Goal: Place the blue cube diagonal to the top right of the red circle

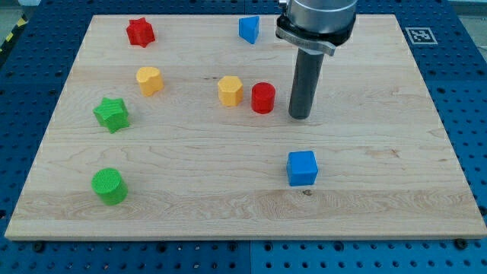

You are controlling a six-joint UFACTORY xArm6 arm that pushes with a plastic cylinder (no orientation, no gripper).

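The blue cube (pixel 302 168) lies on the wooden board toward the view's bottom, right of centre. The red circle (pixel 263 98), a short red cylinder, stands near the board's middle. My tip (pixel 300 117) rests on the board just to the right of the red circle, a small gap apart from it. The tip is above the blue cube in the view, well clear of it. The rod rises from the tip to the arm's metal head at the view's top.
A yellow hexagon block (pixel 230 90) sits just left of the red circle. Another yellow block (pixel 149 80), a red star (pixel 140 32), a green star (pixel 111 114) and a green cylinder (pixel 109 186) lie at the left. A blue triangular block (pixel 249 29) is at the top.
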